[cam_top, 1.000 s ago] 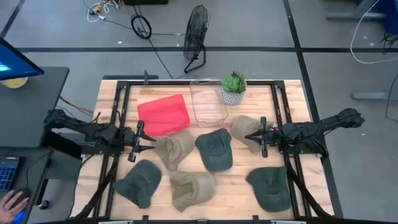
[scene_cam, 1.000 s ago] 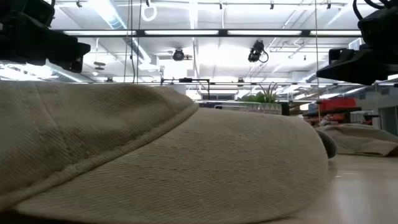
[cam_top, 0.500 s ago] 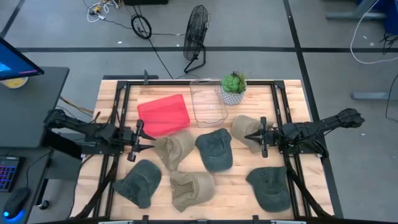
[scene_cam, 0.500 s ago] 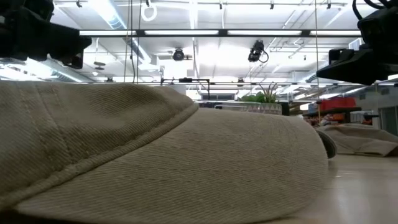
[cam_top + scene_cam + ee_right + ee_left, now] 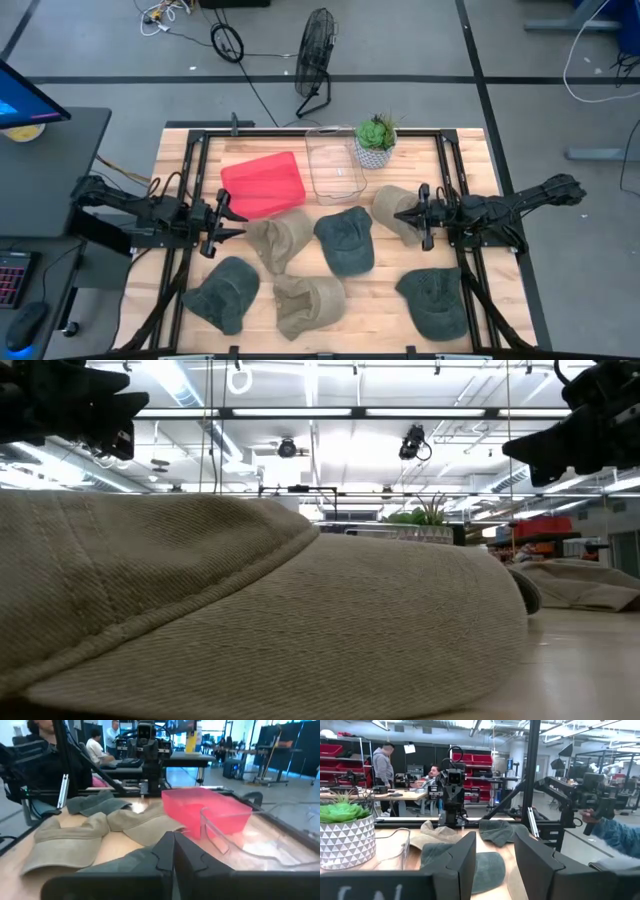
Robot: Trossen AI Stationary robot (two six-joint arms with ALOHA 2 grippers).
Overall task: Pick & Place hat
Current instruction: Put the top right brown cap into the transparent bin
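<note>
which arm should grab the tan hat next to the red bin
Left, probably. The left gripper is open and hovers just beside that tan hat, which lies below the red bin. The right gripper is shut, over another tan hat across the table.

Almost nothing readable here tbh. No labels, brand names, numbers or signs I can make out on any of the hats, the bins or the plant pot, just some cut-off white handwritten letters on the left gripper, and the background stuff in the room is illegible.
</note>
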